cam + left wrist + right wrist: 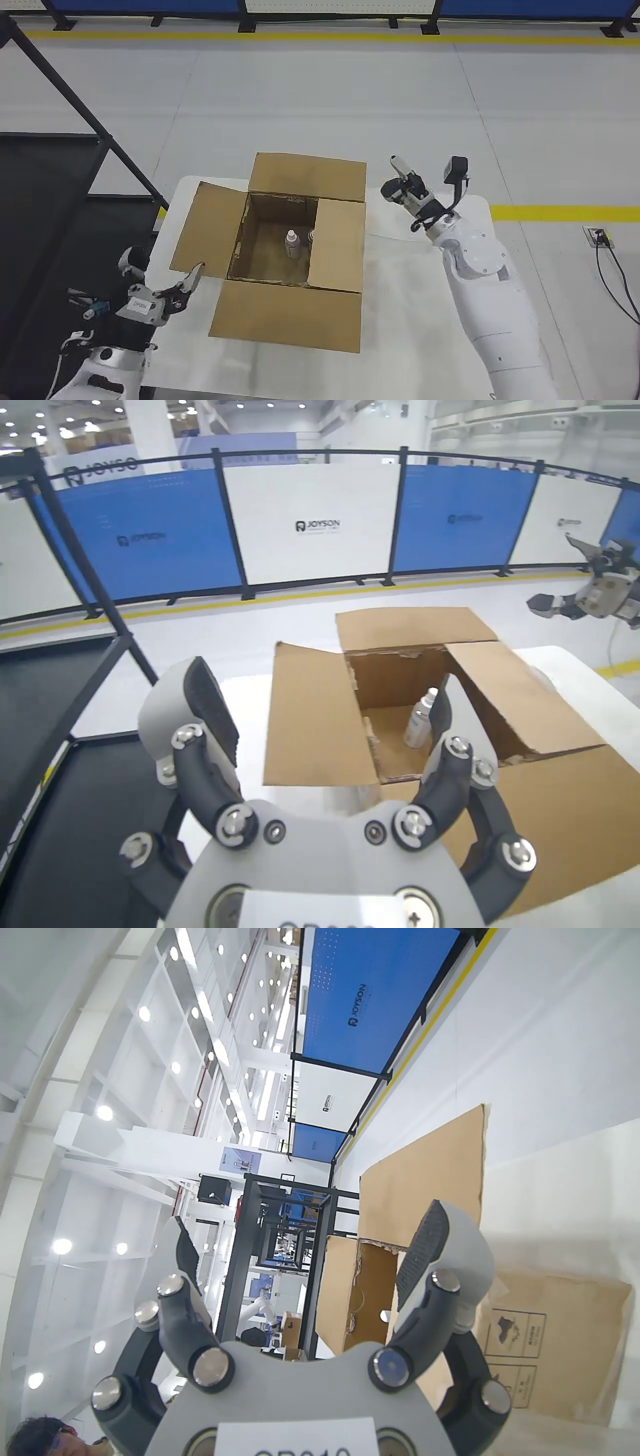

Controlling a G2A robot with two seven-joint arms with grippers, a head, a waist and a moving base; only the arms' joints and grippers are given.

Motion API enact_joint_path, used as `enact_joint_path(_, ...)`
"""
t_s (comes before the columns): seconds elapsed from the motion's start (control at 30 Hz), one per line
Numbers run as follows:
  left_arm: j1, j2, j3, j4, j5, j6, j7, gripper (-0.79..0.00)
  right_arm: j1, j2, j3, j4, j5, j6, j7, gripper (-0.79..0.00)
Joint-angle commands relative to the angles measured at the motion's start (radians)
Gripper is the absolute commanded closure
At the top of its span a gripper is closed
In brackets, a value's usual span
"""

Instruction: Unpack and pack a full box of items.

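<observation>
Cardboard box sits on white table, flaps open. Spray bottle stands upright on the box floor, toward the right wall. Top view hints at a 2nd one just beside it, can't confirm. L gripper is off the box's near-left corner, fingers apart, nothing held. R gripper is raised beyond the far-right corner, also spread, empty. My read: unpacking is at the start and the bottle pick is next. To do it well: come in from above, clear of flap edges, straddle the bottle body below the cap w/ both pads, close gently since it looks light and tippy, then lift straight up before moving out.
</observation>
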Motion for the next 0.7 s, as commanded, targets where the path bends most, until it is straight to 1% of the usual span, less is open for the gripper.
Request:
enact_joint_path(0.0,-0.048,0.000,0.062,0.005,0.017,-0.024,-0.054,-0.785,-0.043,0.010,0.020,-0.036,-0.019,-0.052,0.016,-0.785)
enact_joint_path(0.07,-0.105,-0.001,0.120,0.026,0.002,-0.047,-0.112,-0.785,-0.082,0.020,0.046,-0.067,-0.026,-0.083,0.036,-0.785)
enact_joint_path(0.13,-0.174,-0.002,0.172,0.057,-0.013,-0.070,-0.187,-0.785,-0.120,0.031,0.067,-0.100,-0.019,-0.123,0.091,-0.785)
enact_joint_path(0.2,-0.245,-0.005,0.227,0.094,0.011,-0.066,-0.243,-0.785,-0.162,0.041,0.097,-0.125,0.000,-0.175,0.132,-0.785)
enact_joint_path(0.27,-0.316,-0.010,0.285,0.146,-0.005,-0.066,-0.299,-0.785,-0.202,0.051,0.121,-0.150,0.023,-0.218,0.182,-0.785)
enact_joint_path(0.37,-0.425,-0.018,0.354,0.242,-0.101,-0.108,-0.408,-0.785,-0.240,0.064,0.147,-0.174,0.051,-0.250,0.251,-0.785)
enact_joint_path(0.4,-0.457,-0.019,0.375,0.268,-0.142,-0.156,-0.452,-0.785,-0.240,0.064,0.147,-0.174,0.051,-0.250,0.251,-0.785)
enact_joint_path(0.43,-0.467,-0.019,0.380,0.279,-0.155,-0.175,-0.467,-0.785,-0.240,0.064,0.147,-0.174,0.051,-0.250,0.251,-0.785)
enact_joint_path(0.67,-0.467,-0.019,0.380,0.279,-0.155,-0.175,-0.467,-0.785,-0.240,0.064,0.147,-0.174,0.051,-0.250,0.251,-0.785)
